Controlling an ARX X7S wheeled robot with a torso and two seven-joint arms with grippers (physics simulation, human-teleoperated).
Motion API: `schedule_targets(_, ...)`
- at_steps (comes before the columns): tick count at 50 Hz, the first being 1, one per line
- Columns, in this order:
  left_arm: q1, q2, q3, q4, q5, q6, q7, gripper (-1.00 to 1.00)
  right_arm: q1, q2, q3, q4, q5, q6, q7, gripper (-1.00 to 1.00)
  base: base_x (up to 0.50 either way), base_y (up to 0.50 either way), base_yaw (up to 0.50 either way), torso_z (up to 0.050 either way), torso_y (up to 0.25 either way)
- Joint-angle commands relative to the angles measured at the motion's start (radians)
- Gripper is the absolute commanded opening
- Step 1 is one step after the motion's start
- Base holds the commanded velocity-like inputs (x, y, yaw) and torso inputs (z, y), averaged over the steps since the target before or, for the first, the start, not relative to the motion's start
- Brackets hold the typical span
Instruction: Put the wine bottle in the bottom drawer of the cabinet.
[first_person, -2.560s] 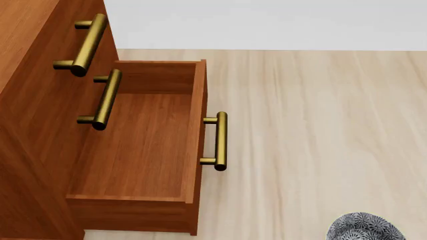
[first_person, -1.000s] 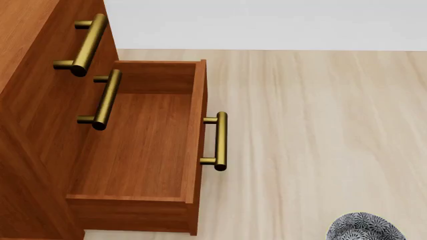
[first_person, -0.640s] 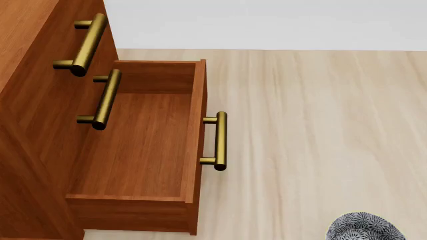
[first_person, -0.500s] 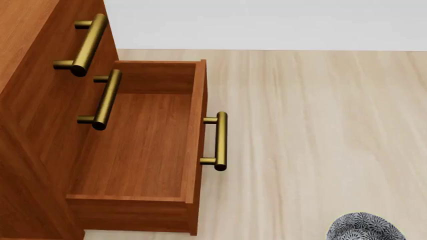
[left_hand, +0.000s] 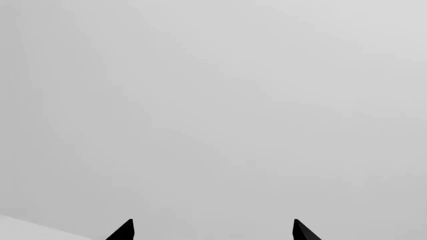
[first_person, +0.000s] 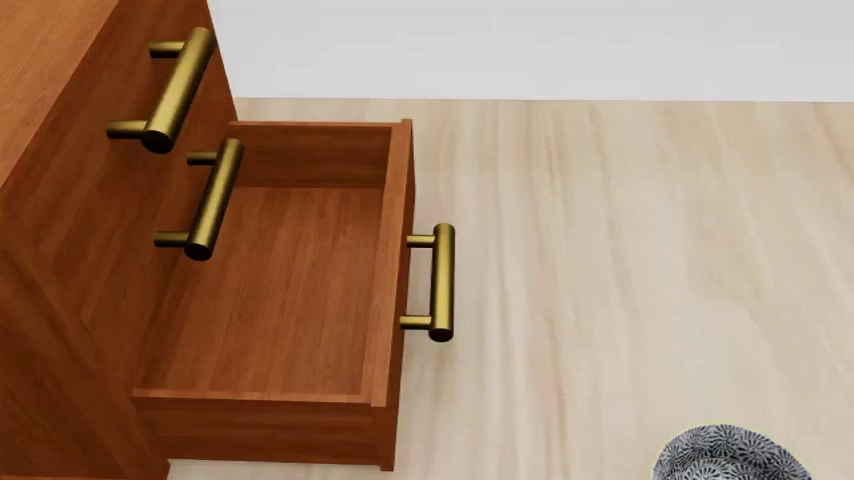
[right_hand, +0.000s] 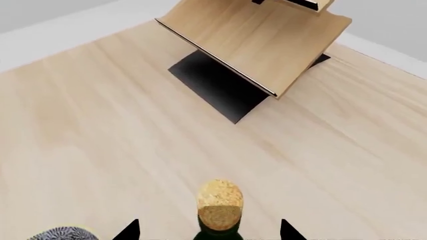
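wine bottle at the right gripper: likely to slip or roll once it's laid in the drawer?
Wine bottle: only its cork top and dark neck show, so grip can't be judged. Smooth glass probably slips. Round body would likely roll on the flat floor of the open bottom drawer.

Little of the robot shows: each gripper has two black, pointed fingertips (left_hand: 123, 231), plain and matte, like small triangles. Same on the right fingertips (right_hand: 130, 231).

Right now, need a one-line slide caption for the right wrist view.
Cork-topped bottle between the right gripper fingertips, above pale wood floor with a light-wood rack beyond.
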Motion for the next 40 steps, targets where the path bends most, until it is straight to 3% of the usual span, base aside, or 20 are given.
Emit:
schedule_targets(1, 0.0, -0.001, -0.001, 0.003, -0.002, -0.004, 0.0, 1.0, 0.0, 0.009, -0.027, 0.02, -0.018, -0.007, -0.007, 1.0, 0.0, 0.0, 0.0, 0.0, 0.0)
schedule_targets(11, 0.001, 0.001, -0.003, -0.004, -0.004, 0.005, 0.001, 1.0, -0.022, 0.004, -0.019, 0.022, -0.051, -0.02, -0.037, 1.0, 0.0, 0.0, 0.0, 0.0, 0.0)
schedule_targets(12, 0.002, 0.001, -0.003, -0.004, -0.003, 0.006, 0.0, 1.0, -0.022, 0.009, -0.022, 0.021, -0.051, -0.019, -0.033, -1.0, 0.0, 0.0, 0.0, 0.0, 0.0)
schedule_targets(28, -0.005, -0.001, 0.0, -0.004, -0.005, 0.002, -0.001, 1.0, -0.005, 0.062, -0.029, 0.002, 0.023, -0.031, 0.033, -1.0, 0.0, 0.0, 0.0, 0.0, 0.0)
schedule_targets(40, -0.001, 0.0, 0.001, -0.003, -0.006, 0.003, 0.001, 1.0, 0.117, 0.26, -0.123, 0.005, 0.276, -0.128, 0.238, -1.0, 0.0, 0.0, 0.0, 0.0, 0.0)
